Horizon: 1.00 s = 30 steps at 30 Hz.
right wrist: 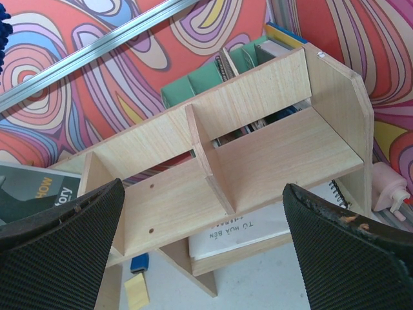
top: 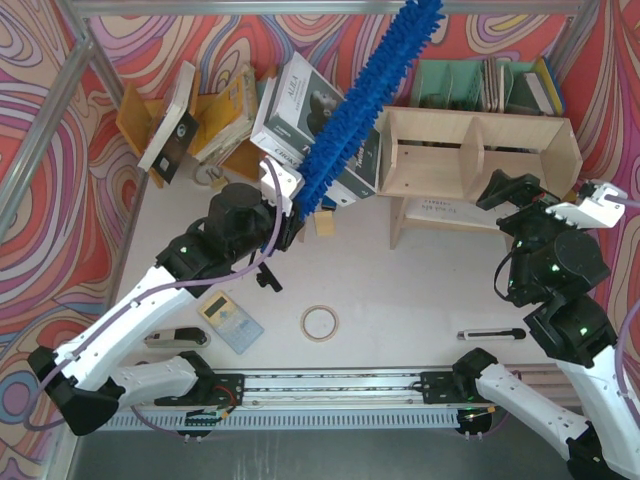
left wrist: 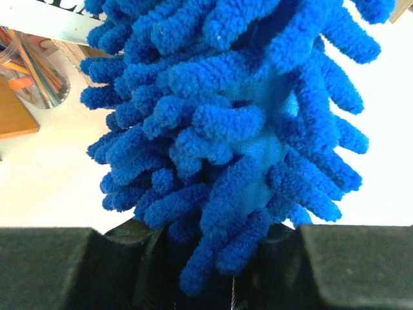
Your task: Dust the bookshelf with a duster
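Top view: the bookshelf (top: 478,150) stands at the far right of the table (top: 400,290), with its open front facing the arms. The teal organiser (top: 470,85) is close behind it and a stack of books (top: 320,125) is at its left end. White tabletop lies open in front of it, where a tape roll (top: 319,323), a calculator (top: 230,322) and a pen (top: 490,333) lie (all near the front edge). The left gripper (top: 290,208) is closed on the base of the duster (top: 365,95). The duster slants up and to the right, over the books and past the bookshelf's left end, and its tip reaches the back wall. The right gripper (top: 552,196) hangs before the bookshelf's right half.

Left wrist view: blue fluff fills the middle of the frame. The lowest strands are pinched between the two dark fingers (left wrist: 45,265) at the bottom edge, and the handle cannot be seen. A clear jar of pens (left wrist: 35,74) stands at upper left.

Right wrist view: the two padded fingers (right wrist: 58,226) are spread wide and hold nothing. They frame the bookshelf's central divider (right wrist: 210,168) without touching it. Both upper compartments look bare. A notebook (right wrist: 242,236) lies on the lower shelf, and a pink bottle (right wrist: 387,187) stands just outside the right side panel.
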Tool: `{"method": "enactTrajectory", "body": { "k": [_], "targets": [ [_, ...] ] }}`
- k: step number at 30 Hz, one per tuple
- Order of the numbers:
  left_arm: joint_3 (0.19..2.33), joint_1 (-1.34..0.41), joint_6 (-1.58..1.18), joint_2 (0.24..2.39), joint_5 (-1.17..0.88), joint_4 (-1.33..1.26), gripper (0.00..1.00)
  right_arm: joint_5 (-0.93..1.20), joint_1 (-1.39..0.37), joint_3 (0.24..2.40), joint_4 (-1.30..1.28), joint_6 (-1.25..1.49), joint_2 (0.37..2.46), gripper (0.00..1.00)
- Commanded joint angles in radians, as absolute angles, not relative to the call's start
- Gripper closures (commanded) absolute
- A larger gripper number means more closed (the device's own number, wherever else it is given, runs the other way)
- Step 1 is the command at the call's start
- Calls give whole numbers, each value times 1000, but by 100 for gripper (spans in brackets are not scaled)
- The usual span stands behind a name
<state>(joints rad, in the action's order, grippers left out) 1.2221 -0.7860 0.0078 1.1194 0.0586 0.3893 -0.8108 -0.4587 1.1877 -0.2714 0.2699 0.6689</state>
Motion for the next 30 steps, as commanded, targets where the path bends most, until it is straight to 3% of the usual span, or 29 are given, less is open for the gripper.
{"method": "enactTrajectory", "body": {
  "k": [1,14,30],
  "targets": [
    [1212,-777,-55,1076,48,331,100,-815,-461,1175,-260,272,671,1],
    [1320,-973,-65,1105,234,436,100,-807,-460,1183,-269,284,679,1],
    [1401,-1059,-70,1160,301,480,100,-807,-460,1179,-272,284,671,1]
  ]
}}
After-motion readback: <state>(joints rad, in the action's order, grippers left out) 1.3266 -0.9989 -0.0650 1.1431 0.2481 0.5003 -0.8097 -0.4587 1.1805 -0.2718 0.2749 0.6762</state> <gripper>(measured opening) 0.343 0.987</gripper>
